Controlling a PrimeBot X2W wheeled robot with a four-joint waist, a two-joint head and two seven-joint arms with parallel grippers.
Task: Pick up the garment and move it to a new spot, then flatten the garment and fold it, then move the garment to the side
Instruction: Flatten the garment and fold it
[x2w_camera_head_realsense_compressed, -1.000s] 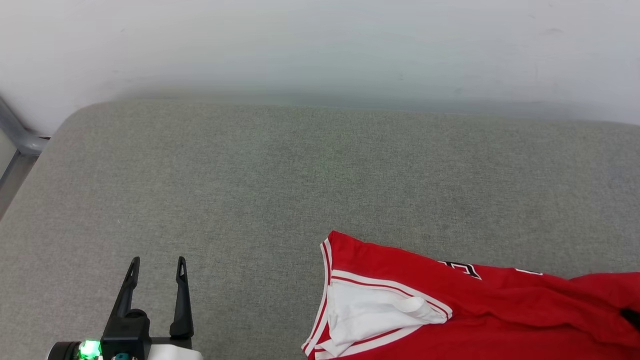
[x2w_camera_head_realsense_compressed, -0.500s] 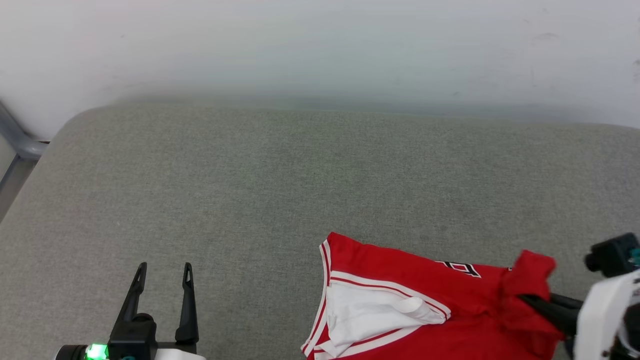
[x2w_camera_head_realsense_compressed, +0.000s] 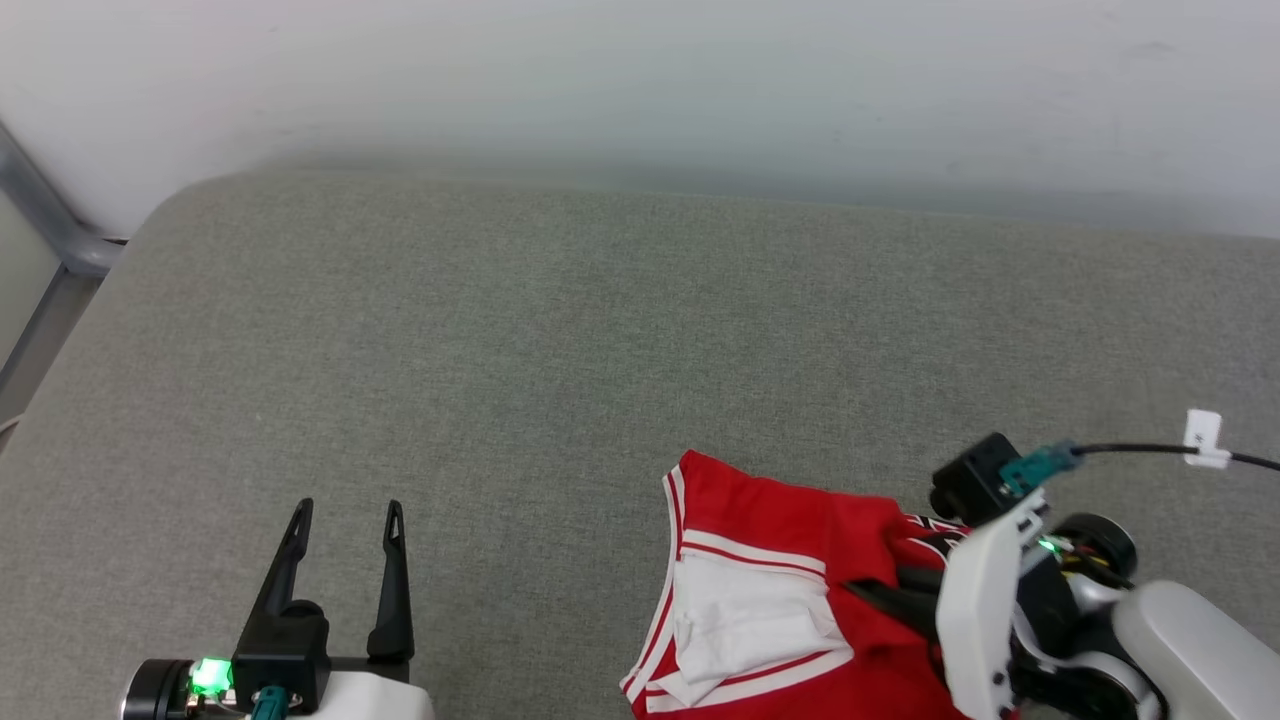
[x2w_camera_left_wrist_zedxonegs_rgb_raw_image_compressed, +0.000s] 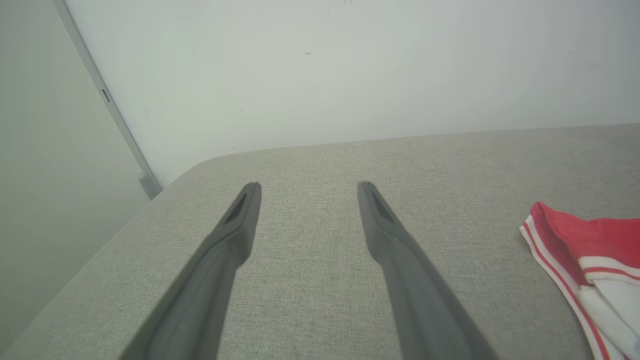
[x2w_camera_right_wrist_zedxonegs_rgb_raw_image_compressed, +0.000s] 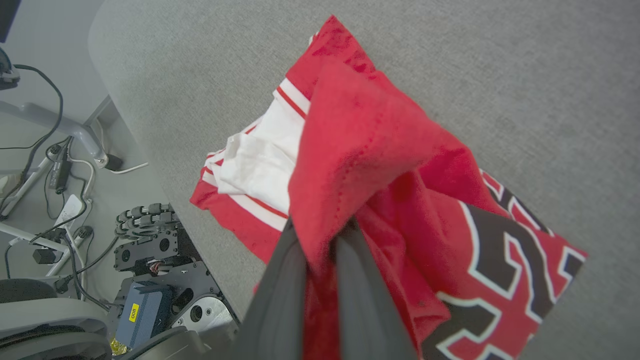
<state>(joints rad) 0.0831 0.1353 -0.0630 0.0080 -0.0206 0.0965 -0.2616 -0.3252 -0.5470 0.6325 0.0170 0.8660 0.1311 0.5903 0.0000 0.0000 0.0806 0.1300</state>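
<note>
Grey woven cushion (x2w_camera_head_realsense_compressed: 520, 340) ahead; my right gripper (x2w_camera_right_wrist_zedxonegs_rgb_raw_image_compressed: 322, 230) clamps the red soft-fabric jersey with white trim (x2w_camera_head_realsense_compressed: 770, 510), lower right (left gripper (x2w_camera_head_realsense_compressed: 347, 510) spread, empty). I'd lift high before carrying.

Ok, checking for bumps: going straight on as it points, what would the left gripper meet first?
Probably the cushion near its far edge, else the wall; depth is unclear. The shirt lies off to the side.

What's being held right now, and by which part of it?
The right end effector pinches the shirt by a bunched fold of its red body fabric. The left end effector is open and empty.
</note>
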